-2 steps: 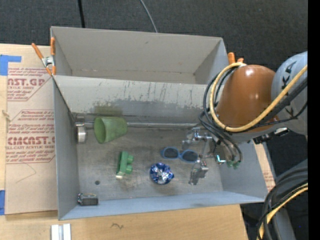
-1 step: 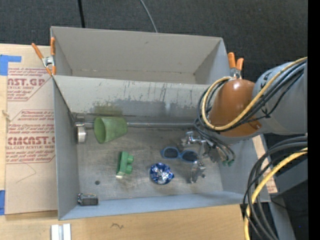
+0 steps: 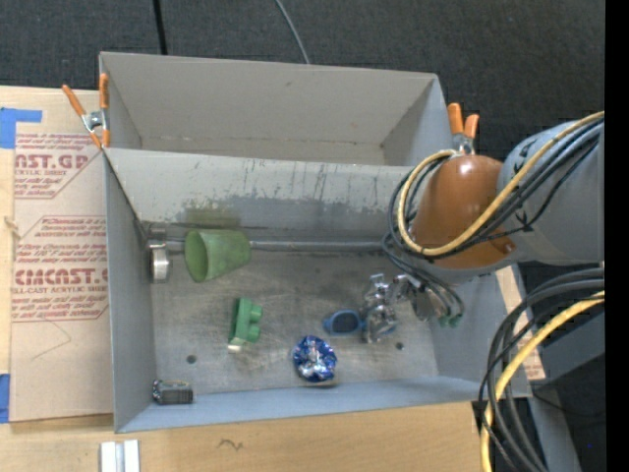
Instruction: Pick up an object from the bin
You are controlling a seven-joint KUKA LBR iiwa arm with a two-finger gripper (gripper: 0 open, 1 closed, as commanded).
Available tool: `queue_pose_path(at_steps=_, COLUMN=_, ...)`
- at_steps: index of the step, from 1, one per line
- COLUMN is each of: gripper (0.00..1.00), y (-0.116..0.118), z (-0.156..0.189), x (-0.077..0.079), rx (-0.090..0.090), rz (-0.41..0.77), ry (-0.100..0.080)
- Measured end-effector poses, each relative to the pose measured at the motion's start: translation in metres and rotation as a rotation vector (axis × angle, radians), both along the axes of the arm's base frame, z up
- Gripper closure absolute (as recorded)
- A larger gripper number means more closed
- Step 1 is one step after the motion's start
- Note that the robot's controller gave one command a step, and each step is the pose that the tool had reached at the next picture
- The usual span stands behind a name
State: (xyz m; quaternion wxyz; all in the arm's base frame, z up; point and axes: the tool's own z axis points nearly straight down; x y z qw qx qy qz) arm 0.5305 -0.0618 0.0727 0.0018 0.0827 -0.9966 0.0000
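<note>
My gripper (image 3: 379, 315) hangs low over the right part of the bin floor, its metal fingers pointing down and left. A small dark blue oval piece (image 3: 341, 323) lies just to the left of the fingertips, close to them or touching; nothing shows between the fingers. A crumpled blue and white ball (image 3: 314, 359) lies a little further left and nearer the front wall.
A green block with a pale end (image 3: 244, 323) lies mid-floor. A light green cup (image 3: 215, 254) lies on its side at the back left, next to a silver cylinder (image 3: 158, 263). A small dark grey piece (image 3: 172, 392) sits in the front left corner.
</note>
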Motion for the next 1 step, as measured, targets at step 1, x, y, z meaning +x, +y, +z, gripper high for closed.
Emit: queue_pose_path(at_steps=1, gripper=1.00, y=-0.0017, z=0.1830, x=-0.0029, rx=-0.001, rz=0.316, ry=-0.013)
